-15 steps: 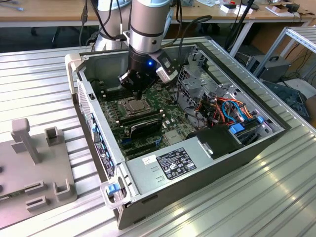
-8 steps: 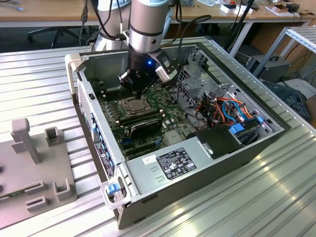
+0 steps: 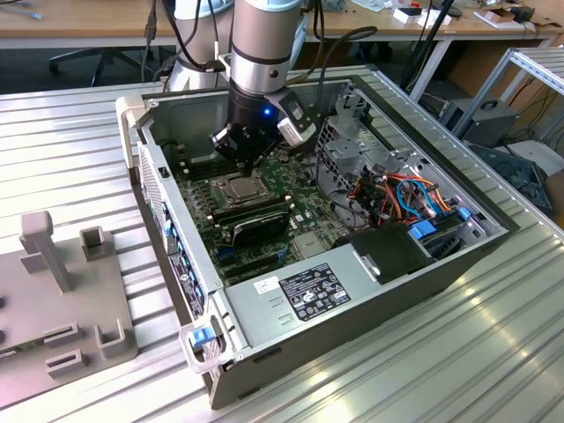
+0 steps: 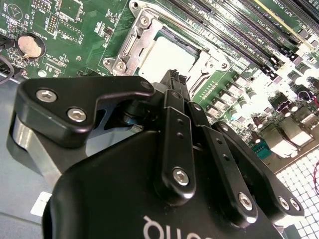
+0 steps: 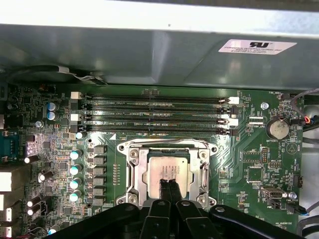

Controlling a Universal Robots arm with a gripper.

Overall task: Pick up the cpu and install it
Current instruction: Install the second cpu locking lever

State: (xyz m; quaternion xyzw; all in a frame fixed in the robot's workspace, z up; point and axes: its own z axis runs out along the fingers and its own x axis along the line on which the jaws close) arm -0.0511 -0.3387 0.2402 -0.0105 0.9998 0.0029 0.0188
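Sitting on the exterior view's left: a grey fixture (image 3: 62, 300) on the ribbed table (image 3: 458, 352), well apart from the work. Moving rightward: the open case (image 3: 352, 291), with the board (image 3: 291, 225) lying flat inside. Resting already in the socket (image 5: 168, 172), judging from both wrist views: the cpu (image 5: 167, 167), its dull silver top lying level within the metal frame, just beside the memory slots (image 5: 154, 114). Looking largely done, then, as to pickup and placement; not possible to tell whether the frame is being latched down or left unlatched, so seating and locking may be remaining. Hanging straight down over the socket from the case's far side: the arm (image 3: 264, 44), wrist near vertical. Hovering just above the cpu's near edge: the gripper (image 5: 169, 186), fingers (image 4: 175, 82) pressed together, pinching nothing. Lying further right in the exterior view: drive bays and coloured cables (image 3: 405, 198).
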